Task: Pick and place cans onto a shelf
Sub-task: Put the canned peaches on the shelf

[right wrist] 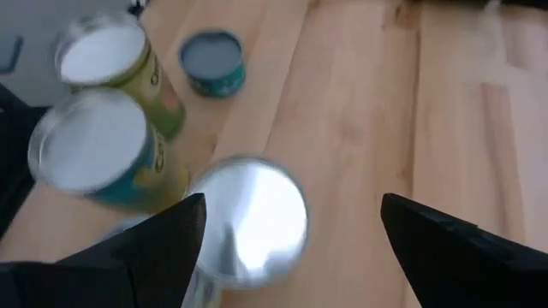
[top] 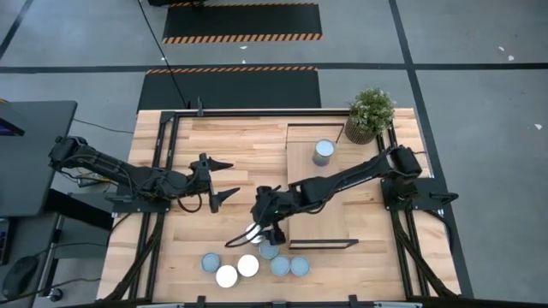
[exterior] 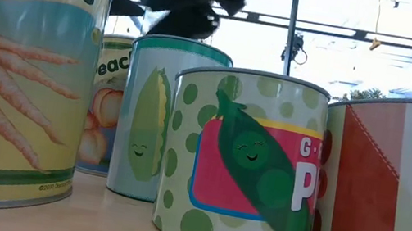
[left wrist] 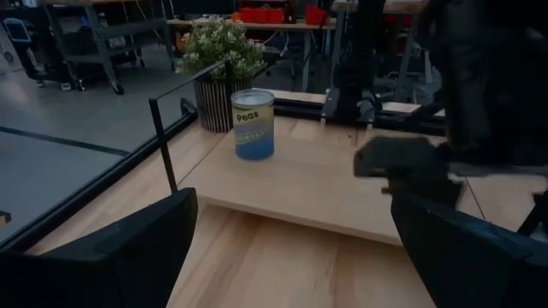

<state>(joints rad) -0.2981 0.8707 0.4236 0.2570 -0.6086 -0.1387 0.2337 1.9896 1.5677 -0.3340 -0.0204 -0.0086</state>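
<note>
Several cans (top: pixel 247 265) stand upright in a cluster on the tabletop by its near edge; in the low view they fill the picture, a peas can (exterior: pixel 244 163) foremost. One more can (top: pixel 323 152) stands on the shelf (top: pixel 321 197) near its far end, labelled peas (left wrist: pixel 253 124). My right gripper (top: pixel 259 228) hangs open just above the cluster's far side, a shiny-topped can (right wrist: pixel 248 218) below and between its fingers, untouched. My left gripper (top: pixel 224 180) waits open above the table's left middle, pointing toward the shelf.
A potted green plant (top: pixel 370 115) stands at the table's far right corner, just beyond the shelf. A dark metal frame (top: pixel 167 162) runs along the table's left and right sides. Bare wood lies between the cluster and my left gripper.
</note>
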